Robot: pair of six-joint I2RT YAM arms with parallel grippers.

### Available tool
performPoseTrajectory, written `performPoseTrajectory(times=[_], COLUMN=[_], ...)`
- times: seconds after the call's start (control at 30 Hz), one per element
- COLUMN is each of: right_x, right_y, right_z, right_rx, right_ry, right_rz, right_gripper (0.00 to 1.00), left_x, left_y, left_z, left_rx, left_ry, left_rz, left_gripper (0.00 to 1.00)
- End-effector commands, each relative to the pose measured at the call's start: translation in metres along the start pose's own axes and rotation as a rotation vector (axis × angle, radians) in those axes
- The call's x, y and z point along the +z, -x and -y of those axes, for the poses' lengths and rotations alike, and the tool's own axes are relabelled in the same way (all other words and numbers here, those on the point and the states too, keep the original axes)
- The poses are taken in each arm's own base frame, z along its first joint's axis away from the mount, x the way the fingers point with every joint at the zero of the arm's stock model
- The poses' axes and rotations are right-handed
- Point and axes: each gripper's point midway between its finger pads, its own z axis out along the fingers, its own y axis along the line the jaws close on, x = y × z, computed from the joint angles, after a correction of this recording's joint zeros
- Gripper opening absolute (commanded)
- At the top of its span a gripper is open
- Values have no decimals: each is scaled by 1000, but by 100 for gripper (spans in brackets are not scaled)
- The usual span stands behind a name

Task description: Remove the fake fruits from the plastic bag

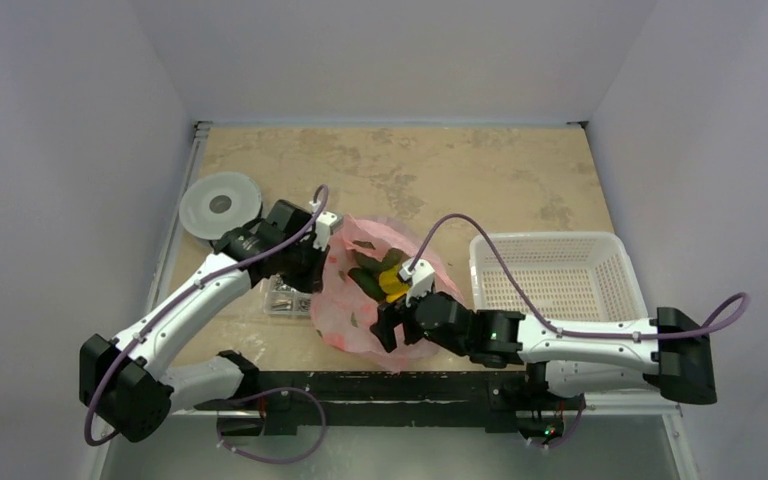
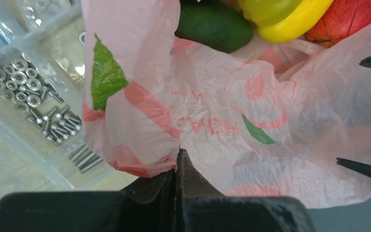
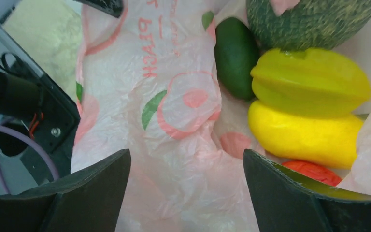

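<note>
At the left edge of the plastic bag [image 2: 212, 121], my left tool [image 2: 178, 162] squeezes the thin plastic tight. Further right, my right tool [image 3: 186, 157] gapes wide over the bag, with the fake fruits [image 3: 299, 130] just ahead. A red one [image 3: 314, 171] is mostly hidden underneath.

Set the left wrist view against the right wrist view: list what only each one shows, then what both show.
Left wrist only: the clear plastic box of small metal nuts and screws, beside the bag. Right wrist only: a large mottled green round fruit. Both: the thin translucent pink plastic bag, holding the dark green oval fruit, the ridged yellow-green fruit, the smooth yellow fruit and a red-orange fruit.
</note>
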Motion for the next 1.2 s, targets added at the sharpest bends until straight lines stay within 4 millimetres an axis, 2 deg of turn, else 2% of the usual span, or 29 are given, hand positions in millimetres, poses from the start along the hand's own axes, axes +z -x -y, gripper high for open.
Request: performPoseTrajectory(times=[0.0,0.1,0.2,0.27,0.4,0.5,0.83,1.03,1.17], right_x=[-13,-12,-2,6,21,32,75,99,113], right_y=[39,60,75,82,85,81,48,31,31], right_z=[19,29,45,48,58,72,95,115,114], right_rx=[-58,-105,-139,-169,-189,-229,-388,-403,-354], right_ry=[-131,-203,-285,-289,-318,-370,-427,-510,-471], right_rz=[90,129,114,100,70,43,-39,-116,-85], right_gripper=[91,99,99,99,99,99,97,95,91], left_x=[-14,-3,-3,-1,-2,-2,-1,-3,-2], left_y=[34,30,21,17,12,10,10,10,9], left_z=[2,7,-2,-8,1,6,7,7,8], left_rx=[60,60,61,71,82,92,97,98,102], left_ry=[15,-26,19,51,39,31,30,32,25], left_rz=[74,95,74,80,69,66,60,71,66], left_gripper=[0,0,0,0,0,0,0,0,0])
